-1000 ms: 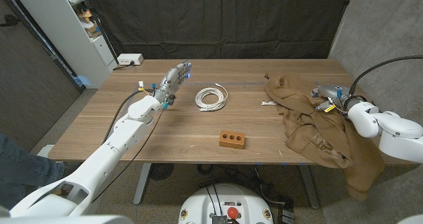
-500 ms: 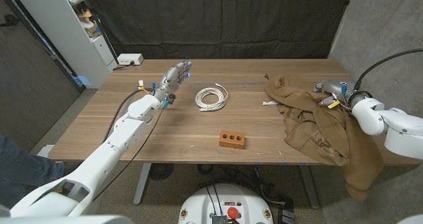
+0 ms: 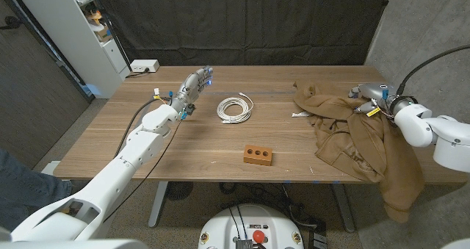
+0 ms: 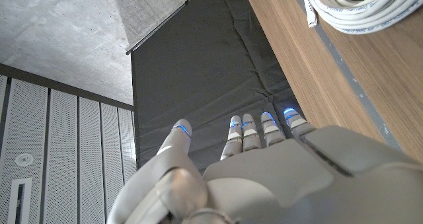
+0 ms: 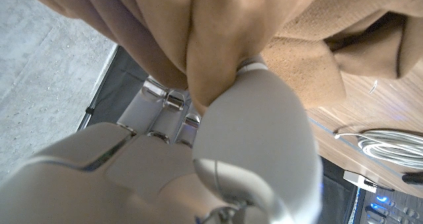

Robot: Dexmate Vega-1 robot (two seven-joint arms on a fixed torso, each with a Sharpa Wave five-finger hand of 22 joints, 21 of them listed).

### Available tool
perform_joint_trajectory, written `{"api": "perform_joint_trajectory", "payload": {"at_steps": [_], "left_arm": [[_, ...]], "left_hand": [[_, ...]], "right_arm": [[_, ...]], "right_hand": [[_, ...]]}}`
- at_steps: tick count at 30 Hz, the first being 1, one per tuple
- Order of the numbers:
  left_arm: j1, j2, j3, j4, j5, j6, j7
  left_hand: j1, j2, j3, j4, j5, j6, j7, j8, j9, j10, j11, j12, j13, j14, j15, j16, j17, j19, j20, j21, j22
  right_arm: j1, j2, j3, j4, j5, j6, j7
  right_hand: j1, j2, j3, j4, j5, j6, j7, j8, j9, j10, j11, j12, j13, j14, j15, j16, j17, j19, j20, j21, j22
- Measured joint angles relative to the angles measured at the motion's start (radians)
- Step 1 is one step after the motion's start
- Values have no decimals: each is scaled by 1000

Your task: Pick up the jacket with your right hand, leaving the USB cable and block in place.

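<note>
A wooden table (image 3: 220, 142) stood before a black curtain (image 3: 242, 21). On the table's far left corner lay a white power strip (image 3: 144, 66). Left of the table stood a white shelf unit (image 3: 81, 29), and a grey concrete wall (image 3: 418, 29) rose to the table's right.

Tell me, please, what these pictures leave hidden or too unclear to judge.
- Right hand: its fingers are buried in jacket folds in the head and right wrist views.
- Jacket's lower end: hangs past the table edge in the head view.
- USB cable plugs: too small in the head view.
- Block: its far side faces away.
</note>
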Motion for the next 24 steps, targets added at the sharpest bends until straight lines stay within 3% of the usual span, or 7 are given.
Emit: {"api": "perform_joint_trajectory", "payload": {"at_steps": [8, 11, 24], "left_arm": [[1, 0, 0, 0, -1, -4, 0], [3, -1, -1, 0, -1, -7, -1], [10, -3, -3, -4, -2, -13, -1]], "left_hand": [[0, 0, 0, 0, 0, 0, 0, 0, 0, 0, 0, 0, 0, 0, 0, 0, 0, 0, 0, 0, 0], [0, 0, 0, 0, 0, 0, 0, 0, 0, 0, 0, 0, 0, 0, 0, 0, 0, 0, 0, 0, 0], [0, 0, 0, 0, 0, 0, 0, 0, 0, 0, 0, 0, 0, 0, 0, 0, 0, 0, 0, 0, 0]], "right_arm": [[-77, -19, 86, -19, 18, -7, -9], [-129, -17, 153, -30, 10, -7, -2], [-231, 81, 332, -66, -95, 21, 85]], "right_hand": [[0, 0, 0, 0, 0, 7, 8, -2, -10, 1, -1, -6, 0, 9, -8, -4, 10, -3, 3, 13, 2], [0, 0, 0, 0, 0, 9, 9, -2, -17, 17, -6, -6, 0, 18, -7, -5, 17, -11, 3, 21, 2], [0, 0, 8, 0, 5, 18, 7, -4, -24, 29, -4, -9, 12, 39, -18, -11, 41, -23, 12, 54, 2]]}}
